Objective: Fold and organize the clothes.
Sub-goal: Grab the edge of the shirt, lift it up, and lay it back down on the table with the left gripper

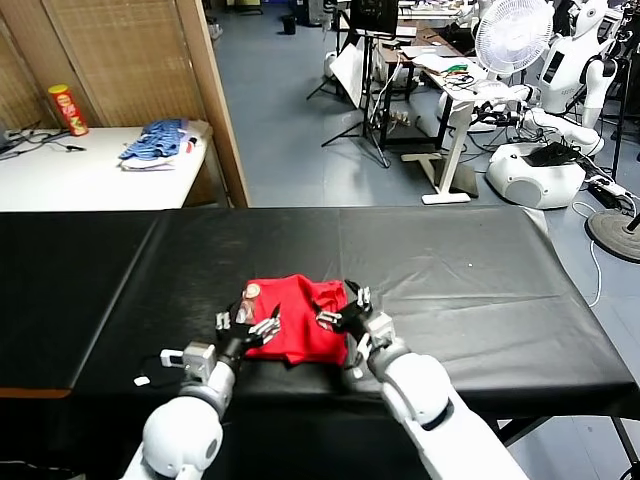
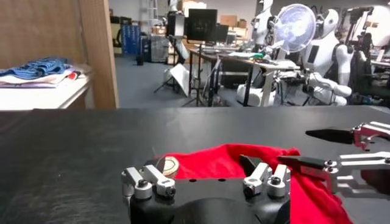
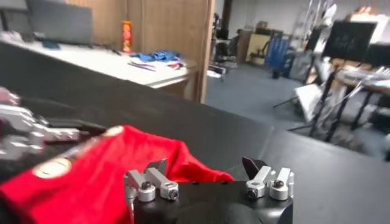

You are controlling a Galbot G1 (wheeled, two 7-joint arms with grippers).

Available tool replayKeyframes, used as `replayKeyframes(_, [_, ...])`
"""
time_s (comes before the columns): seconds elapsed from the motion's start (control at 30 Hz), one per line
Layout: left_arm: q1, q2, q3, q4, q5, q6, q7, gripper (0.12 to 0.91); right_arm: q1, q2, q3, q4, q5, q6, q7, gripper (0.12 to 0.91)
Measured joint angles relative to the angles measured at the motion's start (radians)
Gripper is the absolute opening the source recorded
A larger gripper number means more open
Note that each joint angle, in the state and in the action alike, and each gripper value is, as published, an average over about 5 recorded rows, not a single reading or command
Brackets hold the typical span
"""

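The clothes, one bright red T-shirt [image 1: 296, 322], lie bunched in a small folded heap on the black table [image 1: 480, 270], with a tan round patch of print [image 1: 254, 291] showing at its left corner. My left gripper [image 1: 250, 322] stands open at the heap's left edge. My right gripper [image 1: 343, 310] stands open at its right edge. In the left wrist view the red cloth [image 2: 244, 167] lies just ahead of the spread jaws of the left gripper [image 2: 206, 165], with the right gripper [image 2: 341, 149] beyond. In the right wrist view the shirt [image 3: 91, 176] lies ahead of the right gripper [image 3: 207, 169].
A white table [image 1: 70, 180] at the back left carries a blue-and-white pile of garments [image 1: 160, 142] and a red can [image 1: 68, 108]. A wooden partition [image 1: 215, 100] stands beside it. Tripods, a fan [image 1: 513, 35] and other robots fill the floor beyond.
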Motion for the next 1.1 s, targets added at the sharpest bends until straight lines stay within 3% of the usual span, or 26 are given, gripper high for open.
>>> replayKeyframes(0.23, [0.0,0.003,-0.014,0.022,-0.011,-0.005,0.002,0.798,-0.001,0.059,0.056,-0.1,-0.159,0.018,0.143,0.798])
replayKeyframes(0.3, [-0.005,0.003,-0.02,0.031,-0.026,-0.007,0.003,0.798,-0.012,0.066,0.078,-0.107,-0.167,0.017,0.155,0.798])
replayKeyframes(0.5, [-0.026,-0.01,-0.046,0.063,-0.123,-0.014,0.006,0.798,-0.067,0.054,0.137,-0.045,-0.057,0.027,0.109,0.798])
replayKeyframes(0.73, [-0.032,-0.028,-0.079,0.103,-0.303,-0.045,0.006,0.798,-0.153,0.027,0.194,0.096,0.095,0.016,0.08,0.798])
replayKeyframes(1.1, [-0.045,-0.049,-0.117,0.18,-0.512,-0.117,0.003,0.798,-0.238,0.018,0.251,0.224,0.181,0.015,0.069,0.798])
